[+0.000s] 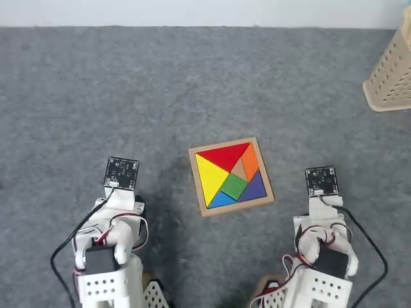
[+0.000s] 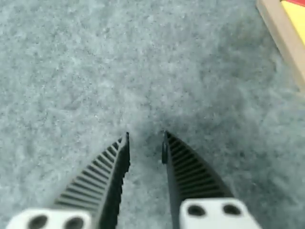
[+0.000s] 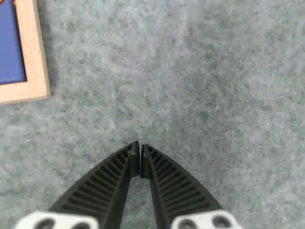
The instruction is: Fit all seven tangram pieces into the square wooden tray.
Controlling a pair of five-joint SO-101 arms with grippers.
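The square wooden tray (image 1: 198, 183) lay flat on the grey felt-covered surface (image 1: 128, 90), roughly midway between the two arms and slightly turned against the surface's edges. All seven pieces sat inside it, flush and filling the frame: the red triangle (image 1: 225, 157) along the far side, the yellow triangle (image 1: 209, 178) along the side nearest the left arm (image 1: 109, 237), the orange parallelogram (image 1: 251, 163) at the far corner towards the right arm (image 1: 324, 240), the small tan triangle (image 1: 239, 169) in the middle, the green square (image 1: 234, 186) just below it, the blue triangle (image 1: 221, 199) at the near edge and the purple triangle (image 1: 255, 188) beside it.

Both arms were folded back near the front edge, well apart from the tray. The left jaws stood a little apart, holding nothing, over bare surface; the left wrist view caught a corner of the tray's rim (image 2: 281, 36) with a sliver of yellow (image 2: 296, 10). The right jaws were together, tips meeting, with nothing between them; the right wrist view showed a tray corner (image 3: 35, 57) and part of the purple piece (image 3: 9, 47).

A cream perforated basket (image 1: 392, 70) stood at the far right edge
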